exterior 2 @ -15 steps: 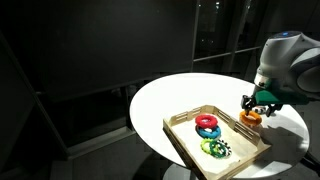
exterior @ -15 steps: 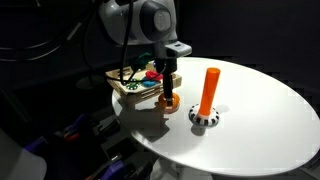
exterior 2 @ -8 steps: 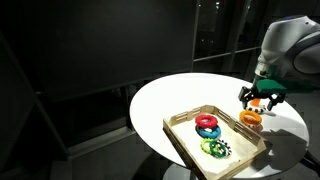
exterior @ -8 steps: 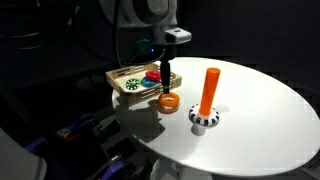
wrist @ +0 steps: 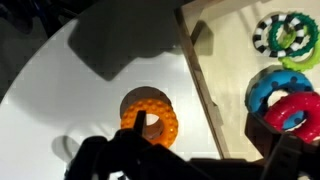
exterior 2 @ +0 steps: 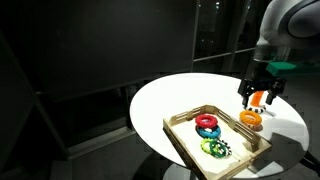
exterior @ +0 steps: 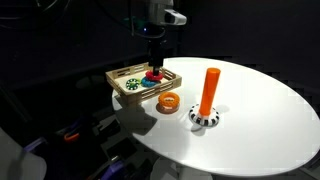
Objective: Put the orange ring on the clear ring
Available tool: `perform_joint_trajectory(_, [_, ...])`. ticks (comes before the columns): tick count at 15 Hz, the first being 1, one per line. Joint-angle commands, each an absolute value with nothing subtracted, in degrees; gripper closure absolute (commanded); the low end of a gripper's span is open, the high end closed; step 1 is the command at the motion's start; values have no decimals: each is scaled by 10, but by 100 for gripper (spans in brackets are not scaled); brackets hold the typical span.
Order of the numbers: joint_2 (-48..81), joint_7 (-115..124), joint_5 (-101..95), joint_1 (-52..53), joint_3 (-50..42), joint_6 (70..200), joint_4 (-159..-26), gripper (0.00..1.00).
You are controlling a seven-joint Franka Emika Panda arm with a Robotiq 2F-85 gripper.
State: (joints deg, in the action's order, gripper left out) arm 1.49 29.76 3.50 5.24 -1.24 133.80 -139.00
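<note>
The orange ring [exterior: 168, 102] lies flat on the white table beside the wooden tray, and also shows in the other exterior view [exterior 2: 250, 118] and in the wrist view [wrist: 150, 115]. A greyish rim shows at its upper edge in the wrist view; I cannot tell whether it is the clear ring or a shadow. My gripper [exterior: 153, 64] is open and empty, well above the orange ring. It shows in both exterior views [exterior 2: 257, 96] and in the wrist view [wrist: 215, 150].
A wooden tray [exterior: 124, 74] [exterior 2: 184, 139] holds a red ring [wrist: 295, 110], a blue ring [wrist: 266, 88] and a green toothed ring [wrist: 287, 35]. An orange peg [exterior: 209, 90] on a striped base [exterior: 205, 119] stands right of the orange ring.
My gripper has opened, let go of the orange ring on the table, and risen up and toward the tray. The orange ring stays where it was set down.
</note>
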Motion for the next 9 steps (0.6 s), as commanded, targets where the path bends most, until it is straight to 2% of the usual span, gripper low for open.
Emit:
perform_joint_trajectory(1, [-14,215,63,40,1,1249,-1360,0])
perform_joint_trajectory(9, [-81,177,44,47,27,1175,-1328,0])
